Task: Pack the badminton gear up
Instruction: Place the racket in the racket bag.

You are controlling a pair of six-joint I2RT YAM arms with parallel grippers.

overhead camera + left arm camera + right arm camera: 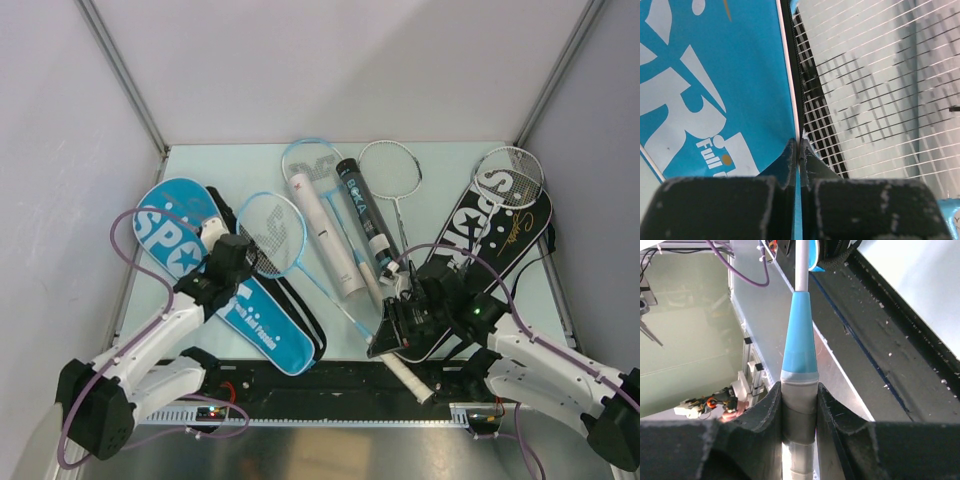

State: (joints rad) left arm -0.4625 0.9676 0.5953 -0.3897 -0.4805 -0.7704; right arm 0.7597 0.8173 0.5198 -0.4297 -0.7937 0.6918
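In the top view, the blue cover (250,315) lies on the table (230,165) at about 8 o'clock, with the left gripper (235,268) down on its upper half. Just beside it, at its 2 o'clock, is the head of a light-blue racket (272,235), whose shaft slants toward 5 o'clock into the right gripper (396,330). The white tube (325,235) and black tube (362,215) lie side by side mid-table. A second light-blue racket (310,160) sits under them toward 12 o'clock, and a silver racket (390,170) lies at 1 o'clock. At 3 o'clock the black cover (490,240) carries another silver racket (508,175). In the left wrist view, the left gripper (801,142) is pressed fully together. Its tips meet at the seam where the blue cover (715,75) borders the strings of the light-blue racket (880,75); I cannot tell whether they pinch that edge. In the right wrist view, the right gripper (800,390) is part-way closed, clamping the pale handle of the light-blue racket (799,350) just below its blue cone, the shaft pointing to 12 o'clock.
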